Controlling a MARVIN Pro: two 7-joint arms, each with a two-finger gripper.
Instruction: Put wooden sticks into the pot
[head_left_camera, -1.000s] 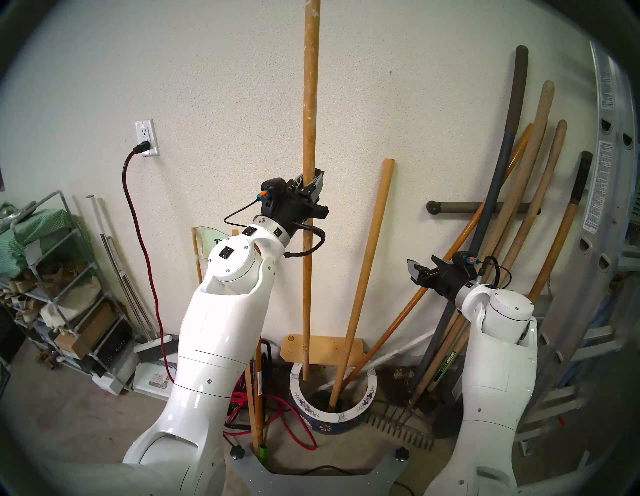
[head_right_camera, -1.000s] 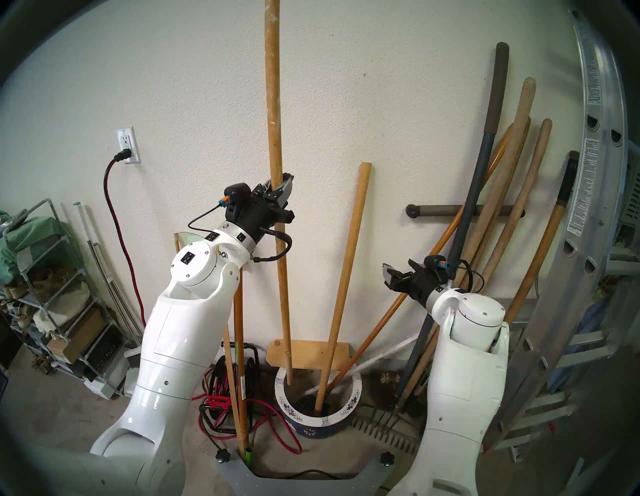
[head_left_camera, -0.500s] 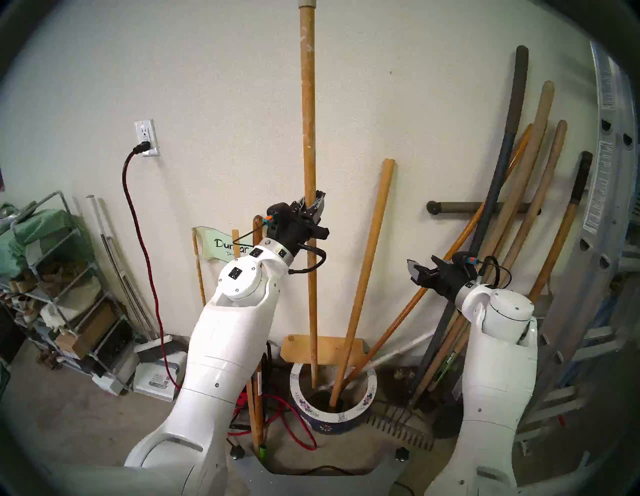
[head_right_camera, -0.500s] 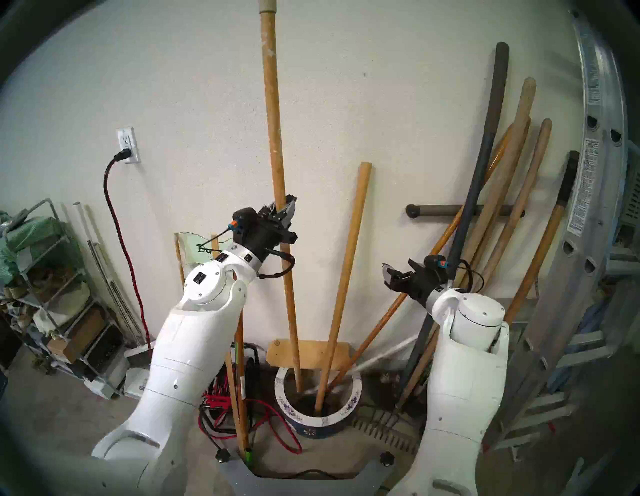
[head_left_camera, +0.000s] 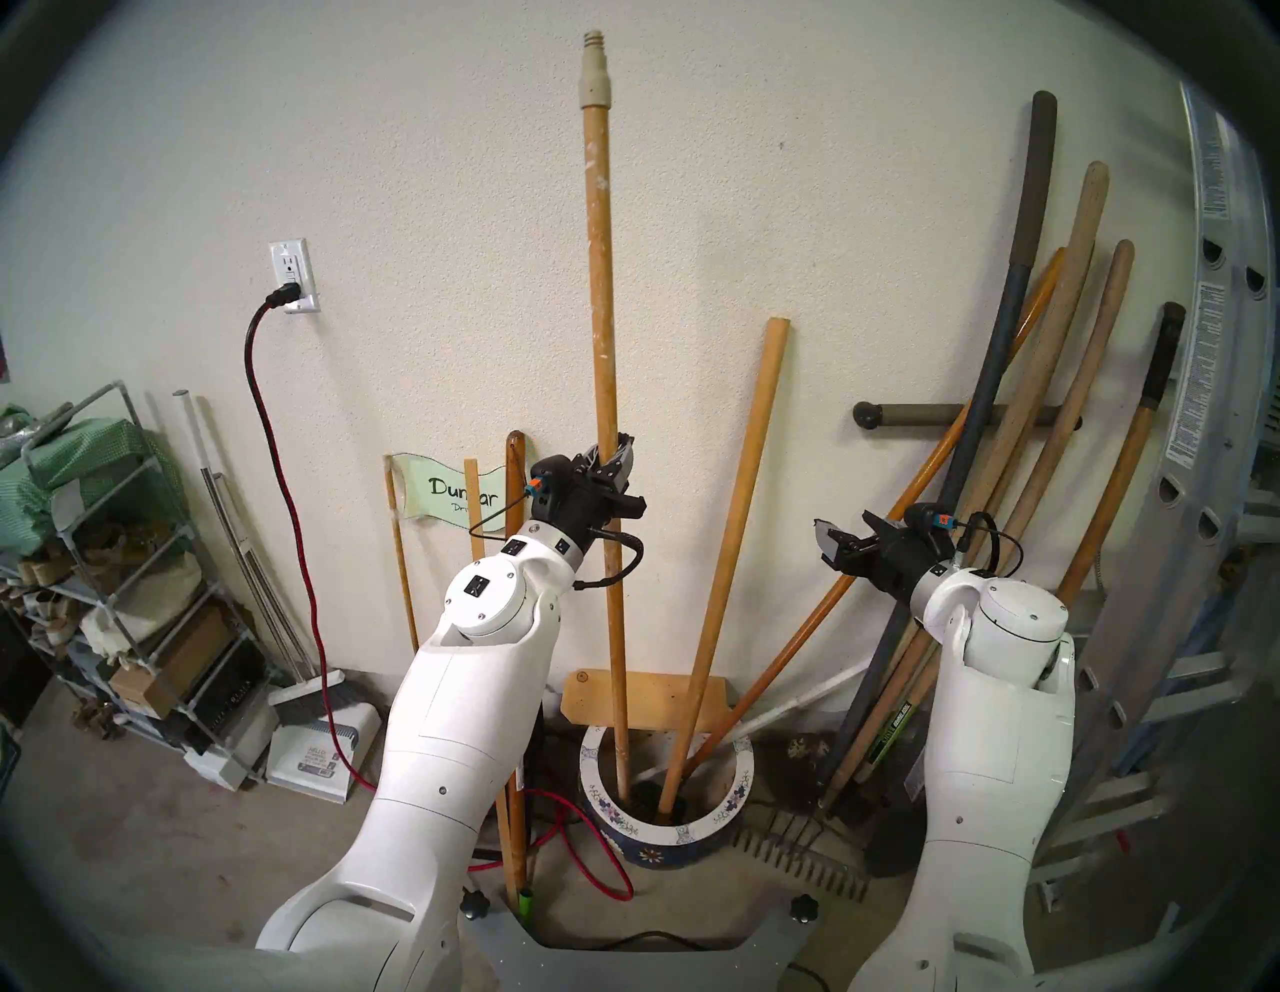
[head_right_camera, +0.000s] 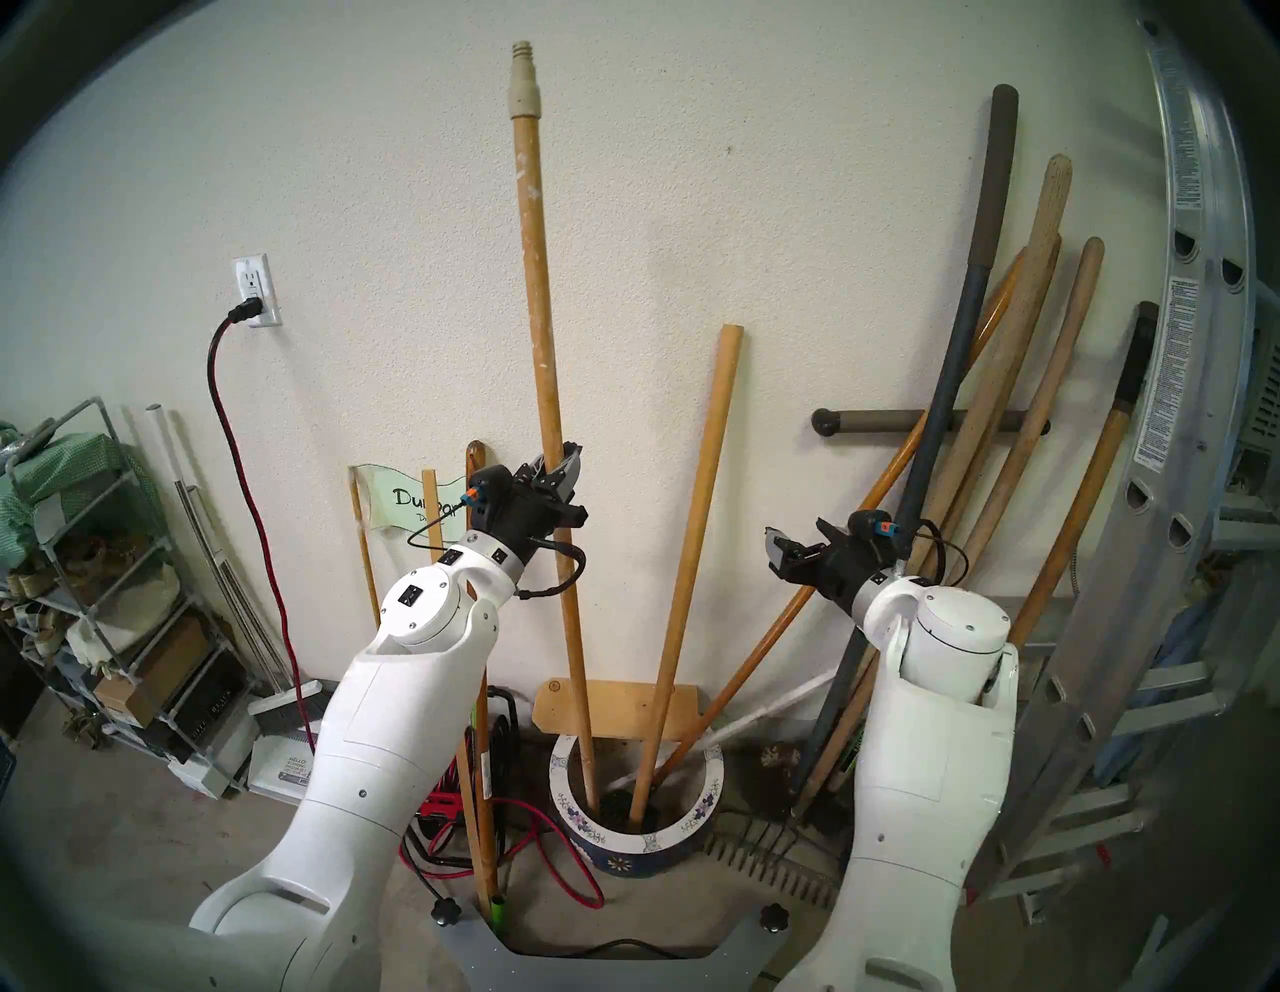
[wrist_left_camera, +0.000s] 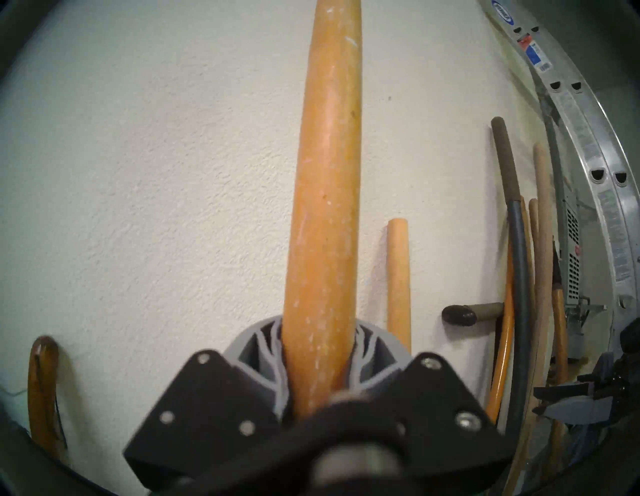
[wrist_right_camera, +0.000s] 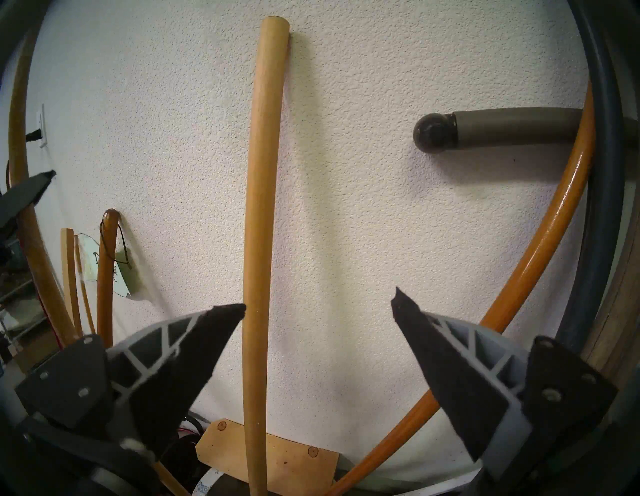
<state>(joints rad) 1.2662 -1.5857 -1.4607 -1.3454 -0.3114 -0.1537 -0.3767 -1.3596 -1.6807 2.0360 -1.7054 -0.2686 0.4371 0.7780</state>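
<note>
My left gripper (head_left_camera: 613, 454) (head_right_camera: 560, 463) is shut on the long paint-flecked wooden stick (head_left_camera: 601, 291) (head_right_camera: 537, 277) (wrist_left_camera: 322, 214), which stands nearly upright with its beige threaded tip (head_left_camera: 594, 73) on top. Its lower end is inside the pot (head_left_camera: 692, 828) (head_right_camera: 637, 842), a dark blue pot with a white flowered rim. The plain wooden stick (head_left_camera: 738, 526) (head_right_camera: 696, 526) (wrist_right_camera: 259, 242) stands in the pot too, leaning on the wall. My right gripper (head_left_camera: 828, 544) (head_right_camera: 776, 551) (wrist_right_camera: 318, 308) is open and empty, right of the plain stick.
A tan wooden board (head_left_camera: 651, 700) leans behind the pot. An orange handle (head_left_camera: 866, 561) slants into the pot. Thick tool handles (head_left_camera: 1053, 443) and an aluminium ladder (head_left_camera: 1205, 415) stand at the right. A dark-brown stick (head_left_camera: 514, 457), a sign (head_left_camera: 450, 495), red cords (head_left_camera: 589, 859), a dustpan (head_left_camera: 322, 748) and a shelf rack (head_left_camera: 125, 568) are at the left.
My left gripper has gone down with the paint-flecked stick, whose lower end sank from the pot's rim into the pot; its threaded tip came into view. The right arm stayed still.
</note>
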